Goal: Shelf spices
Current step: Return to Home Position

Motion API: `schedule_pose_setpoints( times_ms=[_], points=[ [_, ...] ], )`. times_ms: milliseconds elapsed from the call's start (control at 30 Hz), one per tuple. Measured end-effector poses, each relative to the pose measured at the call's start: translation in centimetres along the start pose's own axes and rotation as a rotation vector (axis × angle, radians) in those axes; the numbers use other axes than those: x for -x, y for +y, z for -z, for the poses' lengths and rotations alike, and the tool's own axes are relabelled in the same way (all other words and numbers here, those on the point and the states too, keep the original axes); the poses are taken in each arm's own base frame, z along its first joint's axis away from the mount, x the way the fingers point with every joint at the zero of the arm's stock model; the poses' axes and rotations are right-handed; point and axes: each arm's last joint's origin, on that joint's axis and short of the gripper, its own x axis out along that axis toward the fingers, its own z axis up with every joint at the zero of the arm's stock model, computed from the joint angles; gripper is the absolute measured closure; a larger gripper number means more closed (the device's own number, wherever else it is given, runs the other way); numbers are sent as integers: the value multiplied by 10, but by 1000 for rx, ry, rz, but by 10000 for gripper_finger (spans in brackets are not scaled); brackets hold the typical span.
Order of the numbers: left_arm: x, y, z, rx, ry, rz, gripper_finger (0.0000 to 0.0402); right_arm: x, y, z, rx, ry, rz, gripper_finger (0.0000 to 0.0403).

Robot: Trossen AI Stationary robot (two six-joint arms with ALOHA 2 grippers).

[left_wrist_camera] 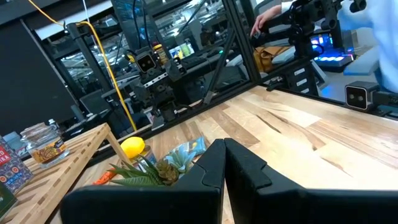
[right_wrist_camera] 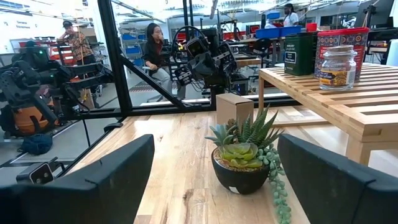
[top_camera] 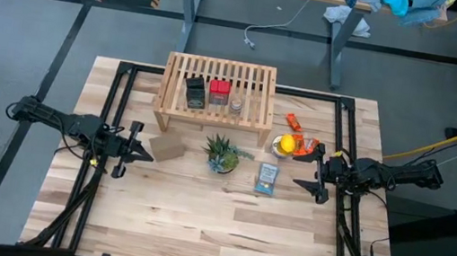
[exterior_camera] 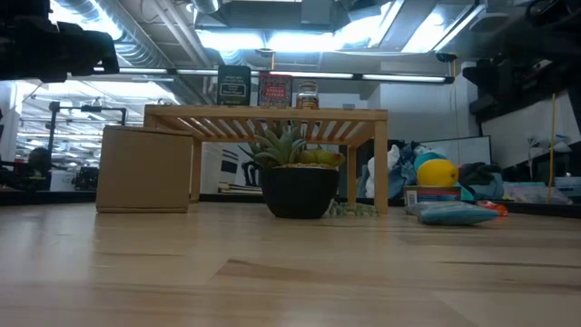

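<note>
High view: shelf (top_camera: 257, 91) at the far middle of the table (top_camera: 196, 223); on its slatted top, in one row, dark tin (top_camera: 195, 93), red tin (top_camera: 219, 90) and jar (top_camera: 236, 105), close together and upright, so all three spices appear shelved; left gripper (top_camera: 145, 150) raised at the table's left side, right gripper (top_camera: 311, 170) at its right side, both well apart from the shelf and pointing inward, a posture that reads as parking, not reaching; potted succulent (top_camera: 223, 154), cardboard box (top_camera: 168, 146), blue packet (top_camera: 266, 177) and yellow item (top_camera: 285, 144) lie in front of the shelf, none of them on it.

Low view: the three containers stand level on the shelf top, dark tin (exterior_camera: 233, 86), red tin (exterior_camera: 275, 89), jar (exterior_camera: 307, 94); each looks well seated on the slats; the space under the shelf holds nothing that can be made out; both grippers show here, in the top corners.

Left wrist view: this arm's two fingers (left_wrist_camera: 205, 171) are pressed together with nothing between them; jar (left_wrist_camera: 42, 144) visible on the shelf beyond.

Right wrist view: fingers (right_wrist_camera: 118, 168) spread wide, holding nothing; succulent (right_wrist_camera: 242, 158) near ahead; jar (right_wrist_camera: 337, 67) and both tins on the shelf (right_wrist_camera: 348, 99); people show in the room behind.
</note>
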Motion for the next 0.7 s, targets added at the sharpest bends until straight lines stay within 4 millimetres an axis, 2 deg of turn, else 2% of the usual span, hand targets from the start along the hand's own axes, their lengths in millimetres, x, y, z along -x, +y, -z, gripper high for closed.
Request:
schedule_pose_setpoints(
  times_ms=[700],
  points=[
    [0,0,0,0,0,0,400,0,-1,0,1,-1,9,54]
  ],
)
